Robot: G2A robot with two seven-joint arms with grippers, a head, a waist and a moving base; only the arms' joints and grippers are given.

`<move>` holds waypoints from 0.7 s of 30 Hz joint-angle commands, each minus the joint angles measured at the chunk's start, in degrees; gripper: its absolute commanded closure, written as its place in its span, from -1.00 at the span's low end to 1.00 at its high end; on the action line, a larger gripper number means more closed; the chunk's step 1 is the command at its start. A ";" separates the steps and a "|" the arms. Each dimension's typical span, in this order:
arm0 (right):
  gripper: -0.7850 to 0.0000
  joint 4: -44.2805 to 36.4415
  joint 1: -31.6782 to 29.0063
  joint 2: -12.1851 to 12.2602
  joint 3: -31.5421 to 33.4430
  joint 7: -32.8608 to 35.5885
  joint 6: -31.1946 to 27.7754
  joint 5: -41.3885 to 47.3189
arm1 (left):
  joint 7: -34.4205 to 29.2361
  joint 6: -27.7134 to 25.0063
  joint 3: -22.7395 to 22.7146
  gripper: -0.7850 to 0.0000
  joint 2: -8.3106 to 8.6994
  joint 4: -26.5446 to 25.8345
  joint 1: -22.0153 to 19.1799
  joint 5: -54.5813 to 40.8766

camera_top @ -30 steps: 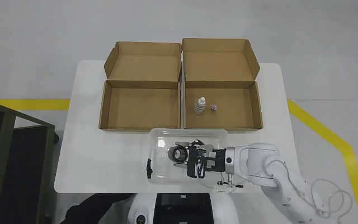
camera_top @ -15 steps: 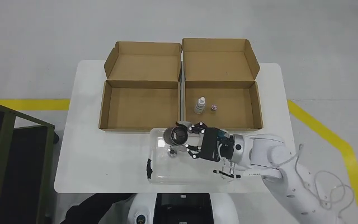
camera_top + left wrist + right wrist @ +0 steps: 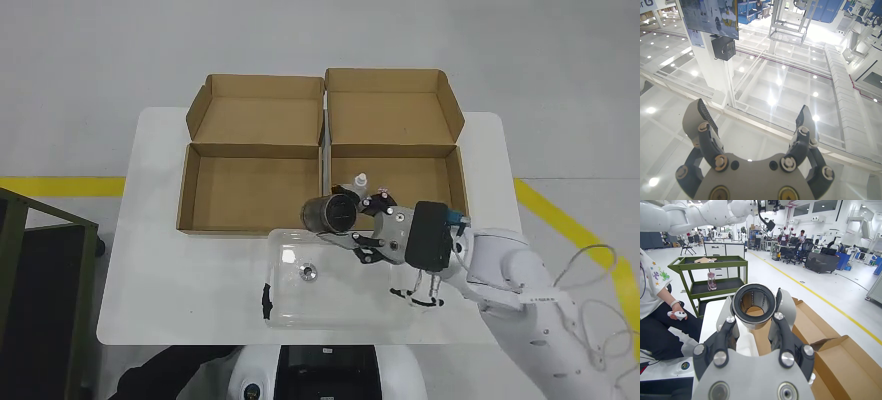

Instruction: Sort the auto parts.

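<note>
**Right gripper holds the cylinder above the seam of the two boxes**

At the left of the top view I see the white table (image 3: 165,280), and on it, at centre-left, the left cardboard box (image 3: 250,190), its lid folded back toward the top of the frame.

In the lower centre lies the clear plastic tray (image 3: 285,305). One small metal part (image 3: 309,271) rests in its left half.

Just above the tray's far rim, at the middle of the frame, is the dark cylinder (image 3: 326,212). It is held on its side high above the near walls of the boxes, where the two meet. The right gripper (image 3: 345,218) is clamped on it from the right, with the arm running in from the lower right corner. In the right wrist view the cylinder (image 3: 754,306) is squeezed between both fingers of the right gripper (image 3: 755,308). Its open bore faces the camera and brown cardboard shows through it.

At centre-right stands the right cardboard box (image 3: 430,195). A small white bottle-shaped part (image 3: 357,181) is at its left end. A smaller part (image 3: 382,189) sits just beside that, partly covered by the gripper's linkage.

The left gripper (image 3: 752,106) points up at the ceiling, its fingers spread wide with nothing between them.
</note>
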 commanded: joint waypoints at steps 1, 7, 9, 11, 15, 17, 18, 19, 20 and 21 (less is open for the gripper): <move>1.00 0.18 0.26 -0.06 0.32 -0.39 -0.23 0.44 | 0.00 0.00 0.00 -1.00 0.00 0.00 0.00 0.00; 1.00 1.23 1.41 -0.40 -0.08 -0.52 -0.50 0.69 | 0.00 0.00 0.00 -1.00 0.00 0.00 0.00 0.00; 1.00 1.96 1.94 -0.57 -0.81 0.07 -0.40 0.09 | 0.00 0.00 0.00 -1.00 0.00 0.00 0.00 0.00; 1.00 2.99 2.43 -0.82 -2.02 0.40 -0.29 -0.26 | 0.00 0.00 0.00 -1.00 0.00 0.00 0.00 0.00; 1.00 5.71 3.67 -1.44 -5.04 1.47 0.31 -1.58 | 0.00 0.00 0.00 -1.00 0.00 0.00 0.00 0.00; 1.00 6.94 4.50 -1.82 -6.82 2.44 0.84 -2.70 | 0.00 0.00 0.00 -1.00 0.00 0.00 0.00 0.00; 1.00 7.55 5.02 -2.03 -7.74 3.08 1.22 -3.29 | 0.00 0.00 0.00 -1.00 0.00 0.00 0.00 0.00; 1.00 8.38 5.67 -2.28 -8.86 3.83 1.62 -3.86 | 0.00 0.00 0.00 -1.00 0.00 0.00 0.00 0.00; 1.00 9.20 6.48 -2.57 -9.99 4.55 2.04 -4.44 | 0.00 0.00 0.00 -1.00 0.00 0.00 0.00 0.00; 1.00 10.04 7.29 -2.86 -11.09 5.23 2.44 -4.98 | 0.00 0.00 0.00 -1.00 0.00 0.00 0.00 0.00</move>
